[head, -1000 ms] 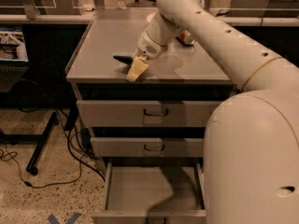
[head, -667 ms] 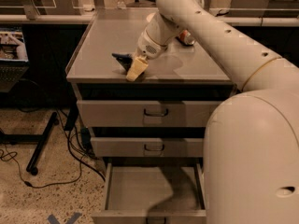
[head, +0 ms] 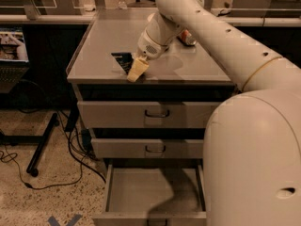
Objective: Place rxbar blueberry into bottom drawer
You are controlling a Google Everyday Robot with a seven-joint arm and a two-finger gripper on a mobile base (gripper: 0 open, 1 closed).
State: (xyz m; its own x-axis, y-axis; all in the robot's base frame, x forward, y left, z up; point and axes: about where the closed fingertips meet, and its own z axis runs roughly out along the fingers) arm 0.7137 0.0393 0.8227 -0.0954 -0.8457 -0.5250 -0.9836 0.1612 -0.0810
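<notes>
The arm (head: pixel 211 36) is seen rising from the bulky body at the near right, reaching away over the bench (head: pixel 113 36) and bending down and leftward at the wrist, so that the hand (head: pixel 136 71) is tipped down near the bench's front edge. Whether the hand is spread or pinching cannot be told. Far below the hand and nearer the viewer, the bottom drawer (head: pixel 141 192) is pulled open. Just left of the hand, and touching it as far as can be seen, the bar (head: pixel 123 60) is found on the bench top: dark, flat, with faint pale print. Its long axis is slanted from the far left toward the hand. Beyond the hand, to the right, a can (head: pixel 187 37) is lying.
</notes>
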